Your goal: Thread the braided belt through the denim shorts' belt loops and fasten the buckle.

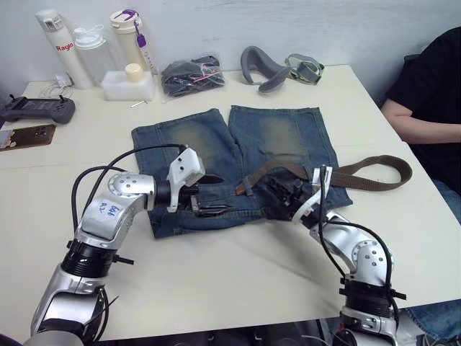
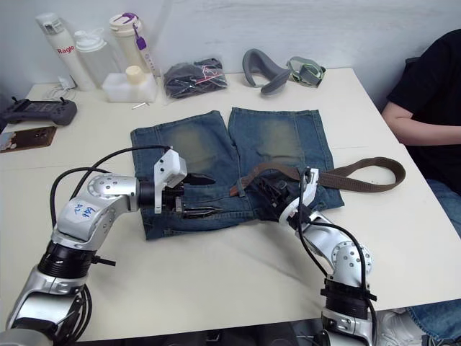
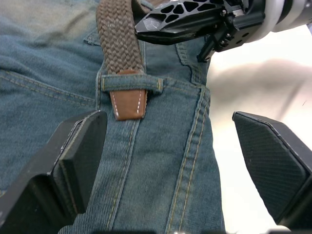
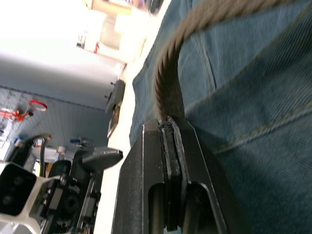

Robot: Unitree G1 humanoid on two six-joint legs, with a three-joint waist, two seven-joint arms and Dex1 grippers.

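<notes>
While the braided belt [image 3: 117, 44] is clamped by the right gripper [image 1: 286, 196] at frame centre, its tan tip [image 3: 129, 104] is poked through one belt loop [image 3: 130, 82]. The left gripper [image 1: 210, 210] is held wide open and empty; the tip must be grasped and pulled along the denim shorts [image 1: 216, 144]

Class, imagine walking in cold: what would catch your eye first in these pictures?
The denim shorts spread mid-table, with the braided belt trailing off their right side. Its tan tip pokes through a belt loop. The right gripper pinches the belt; the left gripper gapes open before the tip.
</notes>
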